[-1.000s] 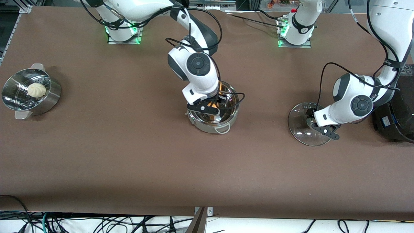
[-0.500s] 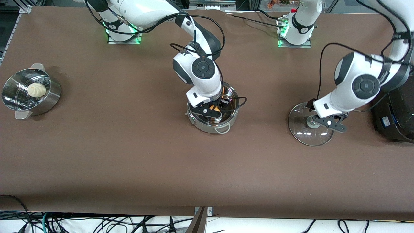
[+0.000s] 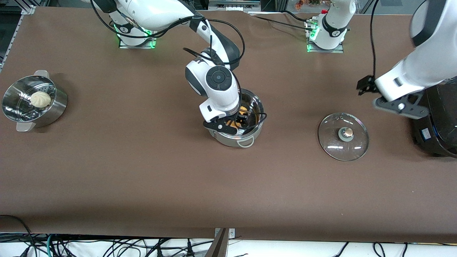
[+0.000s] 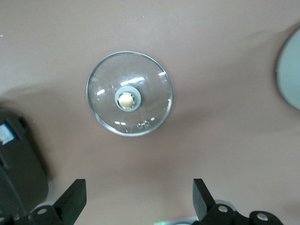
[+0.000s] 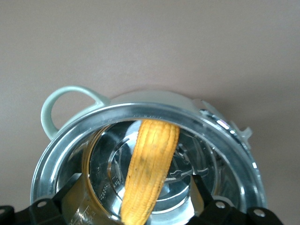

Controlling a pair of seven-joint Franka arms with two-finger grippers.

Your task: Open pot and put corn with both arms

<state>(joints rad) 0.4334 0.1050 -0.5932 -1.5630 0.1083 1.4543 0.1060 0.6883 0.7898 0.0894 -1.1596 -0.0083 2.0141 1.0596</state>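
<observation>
The steel pot [image 3: 234, 141] stands uncovered mid-table. The corn [image 3: 244, 109] lies slanted inside it, and the right wrist view shows it [image 5: 152, 159] resting against the pot's rim [image 5: 154, 110]. My right gripper [image 3: 238, 120] is above the pot, open, its fingers on either side of the corn without touching it [image 5: 136, 190]. The glass lid [image 3: 332, 142] with its tan knob [image 3: 345, 133] lies flat on the table toward the left arm's end. My left gripper [image 3: 365, 86] is raised high over the table beside the lid, open and empty [image 4: 138, 190]. The lid [image 4: 150, 93] lies far below it.
A steel steamer pot [image 3: 53, 110] holding a white bun [image 3: 40, 99] stands at the right arm's end of the table. A black device [image 3: 439, 125] sits at the left arm's end, close to the lid, and shows in the left wrist view [image 4: 18, 159].
My left gripper has let go of the lid's knob and risen well above it toward the table's end. My right gripper stays above the pot, shifted slightly.
</observation>
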